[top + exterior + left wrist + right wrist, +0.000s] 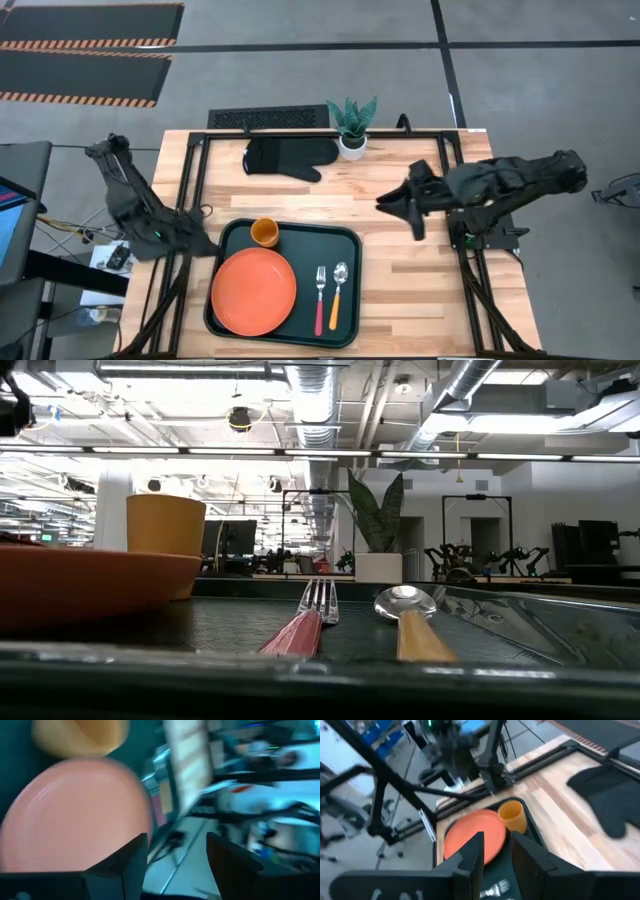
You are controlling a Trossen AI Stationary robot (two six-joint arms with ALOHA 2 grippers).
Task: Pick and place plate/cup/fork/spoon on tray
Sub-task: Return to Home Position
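Wooden counter (pixel 400 270) has three things sitting straight on it. There's a dark green tray (pixel 305 258) over on the left arm's side. A black oven mitt (pixel 290 158) lies along the opposite edge, with a little white plant pot (pixel 352 146) just beside it.

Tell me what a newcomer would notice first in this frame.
The bright orange plate fills the left half of the dark green tray, with the cup right next to it and the fork and spoon lying side by side on the plate's right. Both grippers are open and empty: the left gripper is by the tray's left rim, the right gripper over the table beyond the tray's right corner.
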